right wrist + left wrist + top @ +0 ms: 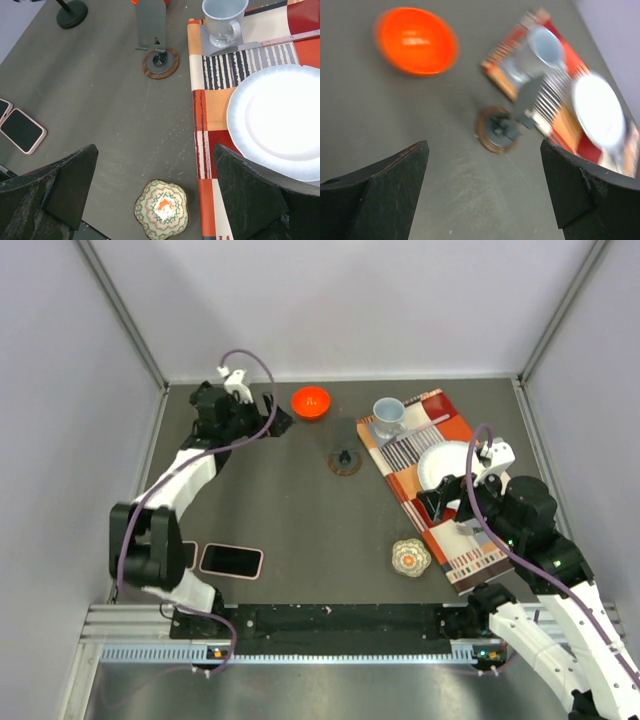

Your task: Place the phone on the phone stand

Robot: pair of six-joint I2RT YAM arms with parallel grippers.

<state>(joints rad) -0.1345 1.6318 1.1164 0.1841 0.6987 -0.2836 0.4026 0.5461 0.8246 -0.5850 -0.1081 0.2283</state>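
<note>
Dark table (300,510) bears phone (231,561), well apart from stand (345,460).

Soft even light; L-wrist view blurred

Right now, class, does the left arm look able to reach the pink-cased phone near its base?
Probably yes: the phone lies uncovered on the table, and the left gripper is open and empty, though stretched far back by the orange bowl.

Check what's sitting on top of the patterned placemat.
A white plate and a pale mug sit on the placemat. The mat surface beneath them is covered, and the right arm hides part of the mat in the overhead view.
</note>
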